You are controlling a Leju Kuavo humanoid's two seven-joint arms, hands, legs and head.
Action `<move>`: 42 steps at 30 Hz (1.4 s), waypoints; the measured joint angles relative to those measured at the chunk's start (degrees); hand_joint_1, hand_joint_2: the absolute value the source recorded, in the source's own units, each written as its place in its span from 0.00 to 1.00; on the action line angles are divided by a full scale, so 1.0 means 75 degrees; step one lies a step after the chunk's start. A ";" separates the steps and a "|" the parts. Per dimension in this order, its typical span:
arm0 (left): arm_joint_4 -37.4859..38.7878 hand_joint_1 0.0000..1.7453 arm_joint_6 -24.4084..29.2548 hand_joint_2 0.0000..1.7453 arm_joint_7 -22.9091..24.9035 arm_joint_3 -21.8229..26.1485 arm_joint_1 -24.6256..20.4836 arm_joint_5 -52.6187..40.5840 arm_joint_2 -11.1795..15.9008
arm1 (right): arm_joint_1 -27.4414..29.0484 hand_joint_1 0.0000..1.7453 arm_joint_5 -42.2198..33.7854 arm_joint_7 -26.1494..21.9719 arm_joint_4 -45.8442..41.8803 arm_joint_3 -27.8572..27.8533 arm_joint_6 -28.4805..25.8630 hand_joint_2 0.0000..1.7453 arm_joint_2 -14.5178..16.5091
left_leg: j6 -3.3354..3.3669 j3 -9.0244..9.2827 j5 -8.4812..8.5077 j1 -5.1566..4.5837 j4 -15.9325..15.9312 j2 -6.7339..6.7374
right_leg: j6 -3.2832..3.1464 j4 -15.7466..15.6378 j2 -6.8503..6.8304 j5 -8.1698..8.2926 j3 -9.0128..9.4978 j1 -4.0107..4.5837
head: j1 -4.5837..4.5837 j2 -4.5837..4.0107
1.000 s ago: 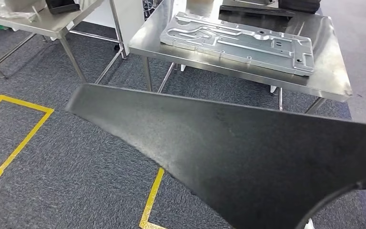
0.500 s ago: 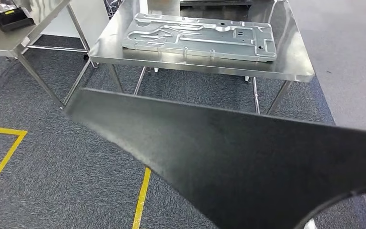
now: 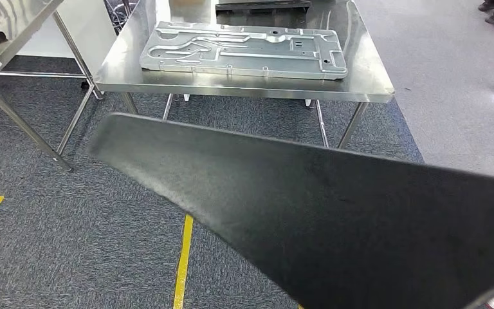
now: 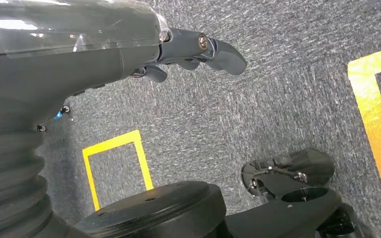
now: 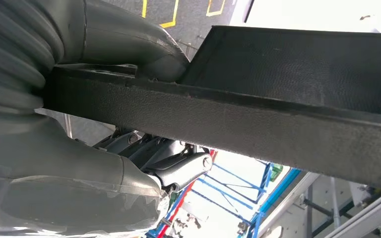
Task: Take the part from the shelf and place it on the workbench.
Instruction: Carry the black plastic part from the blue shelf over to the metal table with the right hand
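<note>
Gripping the black part [image 5: 258, 119] along its edge, the right hand [image 5: 129, 124] clamps it between a thick thumb above and darker fingers [image 5: 178, 166] below. From the head view, the part [image 3: 334, 219] spans the foreground above grey carpet marked with yellow tape [image 3: 183, 257], short of the steel surface [image 3: 360, 71] that carries a stamped metal panel [image 3: 244, 50]. The left hand [image 4: 188, 49] hangs over the carpet, fingers loosely curled and apart, holding nothing.
</note>
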 joint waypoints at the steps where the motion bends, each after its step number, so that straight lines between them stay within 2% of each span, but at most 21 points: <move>1: 0.0000 0.00 -0.0017 1.00 -0.0001 0.0023 0.0003 0.0006 0.0003 | 0.0002 0.80 0.0002 -0.0008 0.0004 0.0000 -0.0001 1.00 0.0000 | -0.0006 0.0003 -0.0010 -0.0002 0.0003 0.0029 | 0.0018 0.0246 -0.0021 -0.0024 -0.0126 -0.0019 | 0.0000 0.0000; 2: 0.0000 0.00 -0.0031 1.00 -0.0001 0.0047 0.0005 0.0008 0.0004 | 0.0003 0.80 0.0004 -0.0015 0.0007 0.0000 -0.0001 1.00 0.0000 | -0.0015 0.0015 -0.0023 -0.0002 0.0006 0.0053 | 0.0029 0.0219 -0.0035 0.0087 -0.0116 -0.0036 | 0.0000 0.0000; 3: 0.0000 0.00 -0.0041 1.00 -0.0002 0.0069 0.0006 0.0008 0.0005 | 0.0003 0.80 0.0007 -0.0020 0.0007 0.0000 -0.0002 1.00 0.0000 | -0.0033 0.0041 -0.0042 -0.0001 0.0007 0.0072 | 0.0031 -0.0151 -0.0054 0.0337 0.0073 -0.0051 | 0.0000 0.0000; 4: 0.0000 0.00 -0.0047 1.00 -0.0003 0.0084 0.0008 0.0008 0.0005 | 0.0002 0.80 0.0007 -0.0023 0.0007 0.0000 -0.0003 1.00 0.0000 | -0.0058 0.0072 -0.0066 -0.0001 0.0009 0.0087 | 0.0025 -0.0724 -0.0090 0.0612 0.0363 -0.0061 | 0.0000 0.0000; 6: 0.0000 0.00 -0.0054 1.00 -0.0004 0.0097 0.0012 0.0009 0.0006 | -0.0003 0.80 0.0009 -0.0026 0.0005 0.0000 -0.0007 1.00 0.0000 | -0.0132 0.0102 -0.0116 -0.0029 0.0022 0.0104 | -0.0026 -0.1657 -0.0170 0.0915 0.0839 -0.0032 | -0.0001 0.0000; 8: 0.0000 0.00 -0.0054 1.00 -0.0009 0.0103 0.0016 0.0015 0.0008 | -0.0003 0.80 0.0010 -0.0030 0.0004 0.0000 -0.0009 1.00 0.0000 | -0.0216 0.0104 -0.0146 -0.0053 0.0021 0.0120 | -0.0103 -0.1863 -0.0178 0.0889 0.0926 0.0015 | -0.0001 0.0000; 11: 0.0000 0.00 -0.0054 1.00 -0.0018 0.0106 0.0009 0.0023 0.0018 | -0.0006 0.80 0.0012 -0.0031 -0.0001 0.0000 -0.0010 1.00 -0.0004 | -0.0347 0.0102 -0.0276 -0.0037 0.0148 0.0123 | -0.0244 -0.1897 -0.0125 0.0874 0.0958 -0.0012 | -0.0001 0.0000; 13: 0.0000 0.00 -0.0055 1.00 -0.0028 0.0109 0.0000 0.0031 0.0026 | -0.0015 0.80 0.0015 -0.0031 -0.0006 0.0000 -0.0008 1.00 -0.0006 | -0.0406 -0.0205 -0.0655 -0.0021 0.0852 0.0096 | -0.0333 -0.1922 -0.0121 0.0857 0.1008 -0.0021 | -0.0002 0.0000; 15: 0.0000 0.00 -0.0060 1.00 -0.0034 0.0112 -0.0044 0.0041 0.0027 | -0.0019 0.80 0.0020 -0.0029 -0.0007 0.0000 -0.0005 1.00 -0.0007 | -0.0431 -0.0735 -0.1093 -0.0023 0.1910 0.0091 | -0.0387 -0.1918 -0.0119 0.0827 0.1028 0.0009 | -0.0003 0.0000; 16: 0.0000 0.00 -0.0063 1.00 -0.0034 0.0114 -0.0072 0.0043 0.0028 | -0.0018 0.80 0.0022 -0.0028 -0.0007 0.0000 -0.0004 1.00 -0.0008 | -0.0431 -0.0924 -0.1167 -0.0023 0.2262 0.0091 | -0.0401 -0.1915 -0.0110 0.0813 0.1040 0.0026 | -0.0003 0.0000; 17: 0.0000 0.00 -0.0066 1.00 -0.0028 0.0116 -0.0089 0.0043 0.0028 | -0.0018 0.80 0.0023 -0.0026 -0.0007 0.0000 -0.0004 1.00 -0.0009 | -0.0419 -0.0985 -0.1085 -0.0023 0.2339 0.0091 | -0.0408 -0.1911 -0.0095 0.0798 0.1061 0.0042 | -0.0003 0.0000; 18: 0.0000 0.00 -0.0066 1.00 -0.0017 0.0117 -0.0091 0.0039 0.0028 | -0.0018 0.80 0.0023 -0.0025 -0.0007 0.0000 -0.0004 1.00 -0.0009 | -0.0392 -0.0903 -0.0857 -0.0024 0.2112 0.0090 | -0.0409 -0.1909 -0.0071 0.0779 0.1093 0.0057 | -0.0003 0.0000; 21: -0.0001 0.00 -0.0066 1.00 0.0006 0.0120 -0.0025 0.0027 0.0044 | -0.0020 0.80 0.0023 -0.0024 -0.0005 0.0000 -0.0004 1.00 -0.0011 | -0.0232 -0.0278 -0.0049 -0.0066 0.0619 0.0043 | -0.0368 -0.1898 -0.0003 0.0724 0.1174 0.0090 | -0.0003 0.0000; 24: 0.0000 0.00 -0.0073 1.00 0.0000 0.0124 0.0007 0.0029 0.0068 | -0.0019 0.80 0.0027 -0.0022 -0.0004 0.0000 -0.0003 1.00 -0.0018 | -0.0121 -0.0134 -0.0002 -0.0132 0.0149 0.0014 | -0.0237 -0.1892 0.0014 0.0737 0.1117 0.0077 | -0.0004 0.0000; 27: 0.0000 0.00 -0.0082 1.00 -0.0001 0.0124 0.0004 0.0025 0.0037 | -0.0043 0.80 0.0029 -0.0022 -0.0014 0.0000 -0.0004 1.00 -0.0014 | -0.0026 -0.0038 0.0053 -0.0052 -0.0023 0.0024 | -0.0126 -0.1706 -0.0009 0.0598 0.1053 0.0078 | -0.0002 0.0000; 30: 0.0000 0.00 -0.0095 1.00 -0.0002 0.0124 0.0011 0.0019 0.0028 | -0.0060 0.80 0.0028 -0.0016 -0.0012 0.0000 -0.0006 1.00 0.0006 | 0.0034 0.0009 0.0061 -0.0032 -0.0072 0.0056 | -0.0041 -0.0397 -0.0025 0.0011 0.0376 0.0028 | -0.0001 0.0000; 32: 0.0000 0.00 -0.0106 1.00 -0.0008 0.0124 0.0017 0.0018 0.0028 | -0.0052 0.80 0.0028 -0.0009 -0.0005 0.0001 -0.0011 1.00 0.0009 | 0.0030 0.0019 0.0036 -0.0036 -0.0058 0.0060 | 0.0015 0.0213 -0.0031 -0.0069 -0.0002 -0.0021 | 0.0000 0.0000; 33: 0.0000 0.00 -0.0113 1.00 -0.0010 0.0124 0.0017 0.0016 0.0028 | -0.0052 0.80 0.0028 -0.0009 -0.0004 0.0001 -0.0015 1.00 0.0009 | 0.0018 0.0037 0.0015 -0.0034 -0.0049 0.0057 | 0.0033 0.0093 -0.0038 0.0113 0.0021 -0.0043 | 0.0000 0.0000; 36: 0.0000 0.00 -0.0132 1.00 -0.0017 0.0124 0.0019 0.0003 0.0028 | -0.0060 0.80 0.0029 -0.0009 -0.0005 0.0001 -0.0023 1.00 0.0009 | -0.0068 0.0123 -0.0085 -0.0037 -0.0016 0.0051 | 0.0030 -0.1387 -0.0108 0.0879 0.0696 -0.0067 | 0.0000 0.0000; 38: 0.0000 0.00 -0.0138 1.00 -0.0020 0.0124 0.0023 -0.0003 0.0029 | -0.0066 0.80 0.0031 -0.0010 -0.0009 0.0002 -0.0031 1.00 0.0009 | -0.0156 0.0124 -0.0141 -0.0057 -0.0004 0.0056 | -0.0037 -0.1882 -0.0132 0.0960 0.0925 -0.0029 | -0.0001 0.0000; 42: 0.0000 0.00 -0.0139 1.00 -0.0017 0.0124 0.0013 -0.0004 0.0036 | -0.0070 0.80 0.0031 -0.0014 -0.0016 0.0003 -0.0036 1.00 0.0004 | -0.0335 0.0135 -0.0290 -0.0040 0.0137 0.0076 | -0.0225 -0.1932 -0.0078 0.0899 0.0985 -0.0024 | -0.0002 0.0000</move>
